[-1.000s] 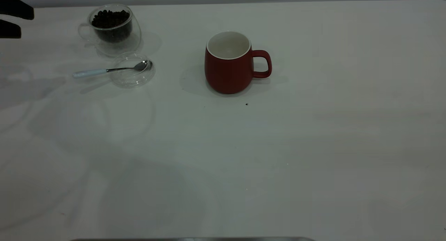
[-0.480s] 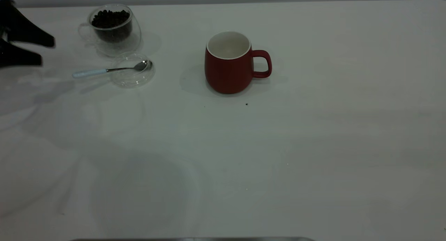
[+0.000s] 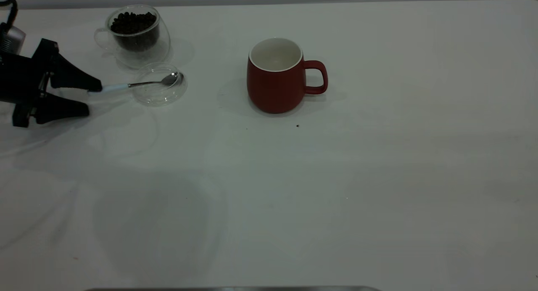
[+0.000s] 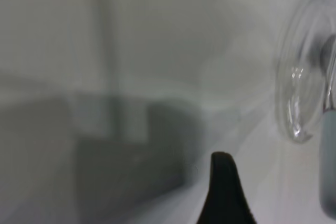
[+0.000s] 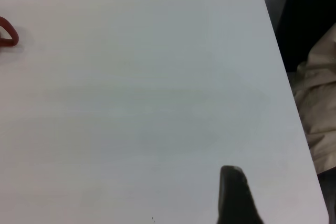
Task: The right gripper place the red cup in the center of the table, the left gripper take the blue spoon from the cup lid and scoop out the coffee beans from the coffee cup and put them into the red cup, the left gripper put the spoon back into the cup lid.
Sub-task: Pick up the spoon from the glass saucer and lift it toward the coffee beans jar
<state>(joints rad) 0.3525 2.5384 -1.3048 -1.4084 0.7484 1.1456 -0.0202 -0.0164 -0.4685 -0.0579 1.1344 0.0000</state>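
The red cup (image 3: 275,78) stands upright near the table's middle, its handle to the right. The blue-handled spoon (image 3: 114,87) lies with its bowl in the clear cup lid (image 3: 160,90). The glass coffee cup (image 3: 135,33) with beans stands just behind the lid. My left gripper (image 3: 94,99) is open at the far left, its upper finger at the end of the spoon handle and its lower finger in front of it. In the left wrist view one finger (image 4: 223,192), the spoon handle (image 4: 328,166) and the lid (image 4: 299,95) show. The right gripper is out of the exterior view; one finger (image 5: 234,195) shows over bare table.
A small dark speck (image 3: 297,125) lies in front of the red cup. The right wrist view shows the cup's handle (image 5: 6,32) far off, the table's edge, and beige cloth (image 5: 315,103) beyond it.
My left gripper has come in from the far left edge, forward and right, up to the spoon handle's end. Cup, lid and spoon have not moved.
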